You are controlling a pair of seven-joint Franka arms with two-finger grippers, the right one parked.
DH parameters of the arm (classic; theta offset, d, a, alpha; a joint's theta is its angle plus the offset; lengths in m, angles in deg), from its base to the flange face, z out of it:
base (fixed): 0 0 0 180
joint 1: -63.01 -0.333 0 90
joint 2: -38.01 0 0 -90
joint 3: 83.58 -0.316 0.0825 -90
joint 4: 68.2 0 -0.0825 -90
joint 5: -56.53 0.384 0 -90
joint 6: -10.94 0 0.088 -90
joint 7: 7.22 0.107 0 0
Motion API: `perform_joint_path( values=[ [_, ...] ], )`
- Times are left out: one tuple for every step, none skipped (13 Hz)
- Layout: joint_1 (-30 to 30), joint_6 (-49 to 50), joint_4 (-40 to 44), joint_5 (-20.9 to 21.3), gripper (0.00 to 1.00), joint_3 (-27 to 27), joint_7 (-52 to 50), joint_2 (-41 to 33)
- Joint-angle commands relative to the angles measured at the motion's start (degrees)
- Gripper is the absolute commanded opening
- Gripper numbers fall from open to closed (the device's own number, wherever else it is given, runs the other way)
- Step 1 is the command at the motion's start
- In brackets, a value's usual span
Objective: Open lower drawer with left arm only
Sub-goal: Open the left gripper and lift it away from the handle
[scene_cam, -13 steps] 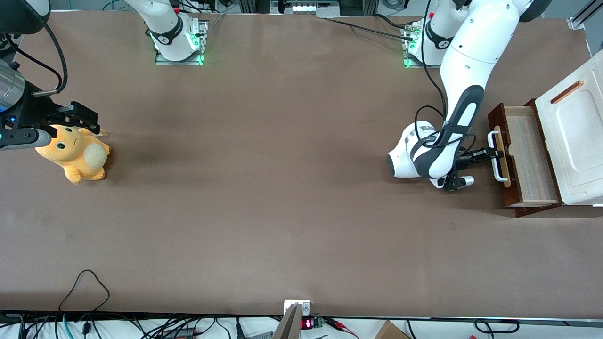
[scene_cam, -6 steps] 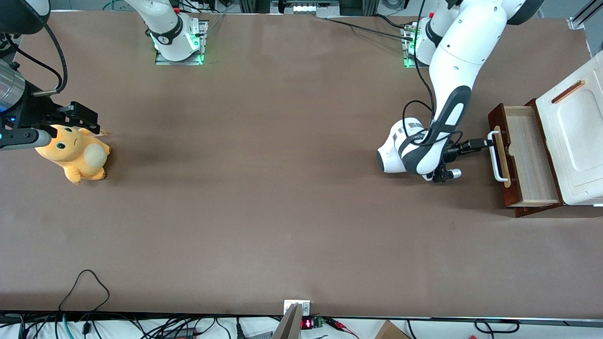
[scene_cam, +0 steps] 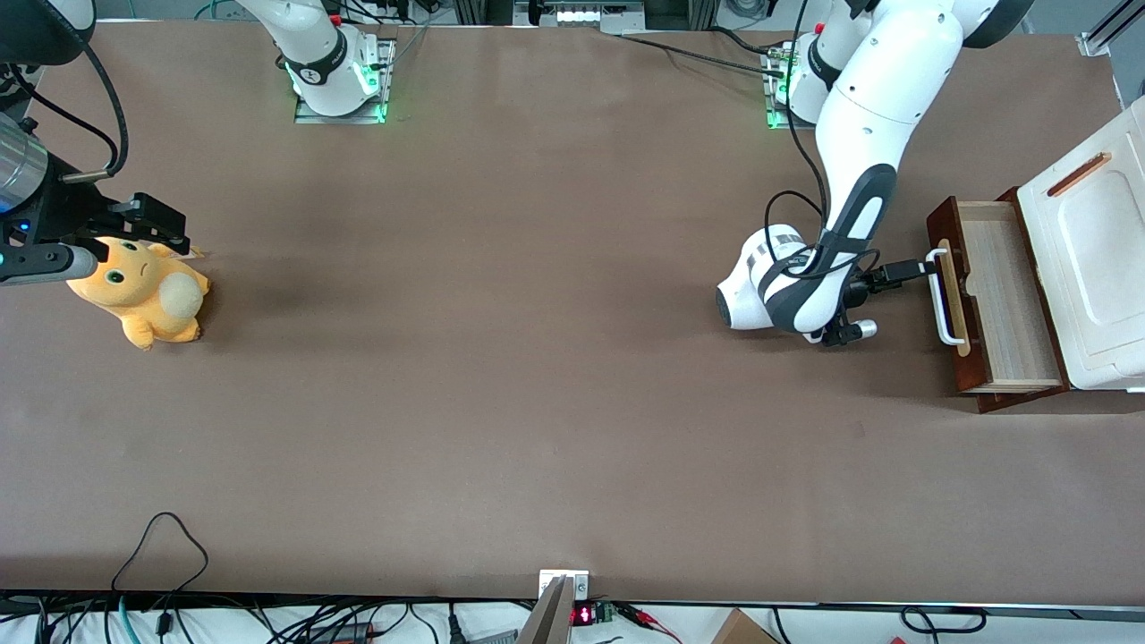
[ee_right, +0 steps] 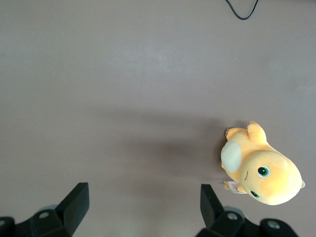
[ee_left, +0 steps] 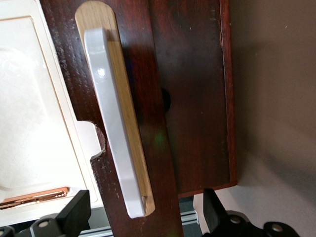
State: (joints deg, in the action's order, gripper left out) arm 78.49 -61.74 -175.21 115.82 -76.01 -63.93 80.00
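The upper drawer [scene_cam: 995,302] stands pulled out from under the white cabinet top [scene_cam: 1087,268] at the working arm's end of the counter [scene_cam: 537,358], its pale wood inside open to view from above. On its dark reddish-brown front runs a light wooden strip [ee_left: 129,148], and over that strip sits the white loop handle [scene_cam: 945,297].

The left arm [scene_cam: 859,170] reaches down from its base and bends toward the drawer front. Its gripper [scene_cam: 920,270] is in front of the drawer, just beside the end of the handle that lies farther from the front camera, with its tip near the white bar. In the wrist view the gripper's two black fingers [ee_left: 74,215] stand wide apart with nothing between them; the handle [ee_left: 114,121] and the drawer front [ee_left: 190,98] lie ahead of them, apart from the fingers, so the gripper is open and holds nothing.

Toward the parked arm's end of the counter lies an orange plush toy [scene_cam: 143,295].
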Motion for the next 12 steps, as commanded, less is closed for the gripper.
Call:
perform_joint_path(
  values=[
    [-0.1,0.7,3.2,-4.2,1.0,-0.7,6.6,-1.6],
    [-0.3,0.7,4.7,-5.3,1.0,-1.2,8.8,-1.9],
    [-0.4,0.6,7.1,-7.2,1.0,-2.0,10.8,-2.3],
    [-0.4,0.5,9.8,-9.2,1.0,-3.3,13.6,-2.5],
    [-0.4,0.5,11.9,-10.1,1.0,-3.9,18.0,-3.0],
    [-0.4,0.3,13.6,-10.6,1.0,-4.9,22.1,-4.1],
    [-0.4,0.2,15.1,-12.6,1.0,-6.1,25.0,-5.2],
    [-0.5,-0.6,16.4,-15.3,1.0,-7.4,27.8,-6.6],
    [-0.5,-2.1,16.7,-16.2,1.0,-8.3,29.4,-8.4],
    [-0.7,-3.2,16.7,-17.0,1.0,-8.7,30.8,-9.9],
    [-1.4,-5.1,16.9,-20.1,1.0,-10.5,32.2,-11.7],
    [-1.7,-8.5,16.8,-24.3,1.0,-11.9,32.8,-14.5]
  ],
)
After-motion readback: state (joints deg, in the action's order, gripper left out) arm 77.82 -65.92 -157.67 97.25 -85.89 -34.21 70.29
